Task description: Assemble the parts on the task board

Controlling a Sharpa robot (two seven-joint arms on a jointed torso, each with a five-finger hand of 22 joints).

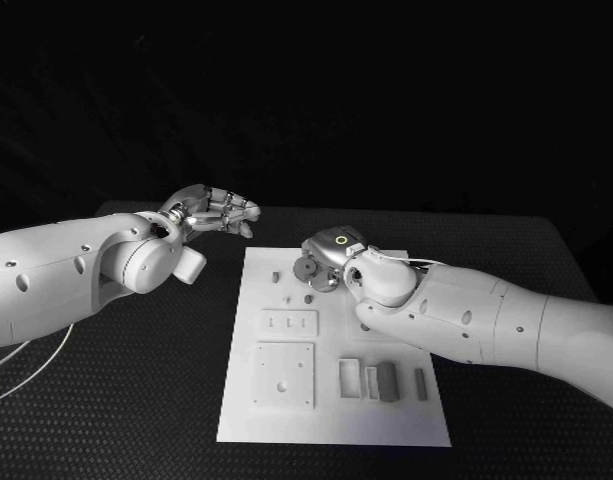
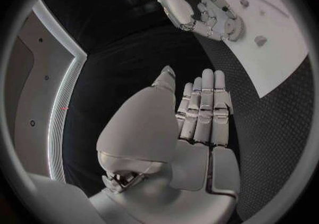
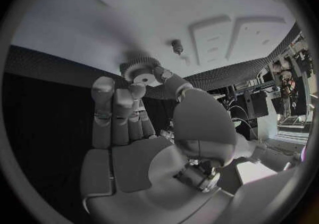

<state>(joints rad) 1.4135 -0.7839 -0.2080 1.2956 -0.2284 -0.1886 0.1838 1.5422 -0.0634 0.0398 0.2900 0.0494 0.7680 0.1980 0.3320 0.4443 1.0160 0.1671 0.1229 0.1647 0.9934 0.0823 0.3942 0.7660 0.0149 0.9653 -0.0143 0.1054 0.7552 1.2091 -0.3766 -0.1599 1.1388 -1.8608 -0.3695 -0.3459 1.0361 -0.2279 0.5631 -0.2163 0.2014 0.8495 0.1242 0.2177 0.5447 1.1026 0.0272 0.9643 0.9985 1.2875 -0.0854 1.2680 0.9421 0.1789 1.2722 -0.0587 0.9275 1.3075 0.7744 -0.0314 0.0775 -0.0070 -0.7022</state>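
While a small toothed gear (image 3: 141, 69) sits pinched between the thumb and fingertips of my right hand (image 1: 329, 262), it hovers over the upper part of the task board (image 1: 249, 415), just right of centre in the head view. Near the gear, a short peg (image 3: 177, 47) stands up from the board's white surface. Lower on the board, in the head view's bottom half, lie a square plate (image 1: 283, 375) with small holes, a smaller panel (image 1: 287, 323) above it, and four narrow upright blocks (image 1: 381, 381) to the right of the plate. The board rests on the black table (image 1: 133, 420). My left hand (image 1: 214, 212) hangs at the upper left of centre, off the board's top-left corner; its fingers lie straight and pressed side by side, holding nothing.
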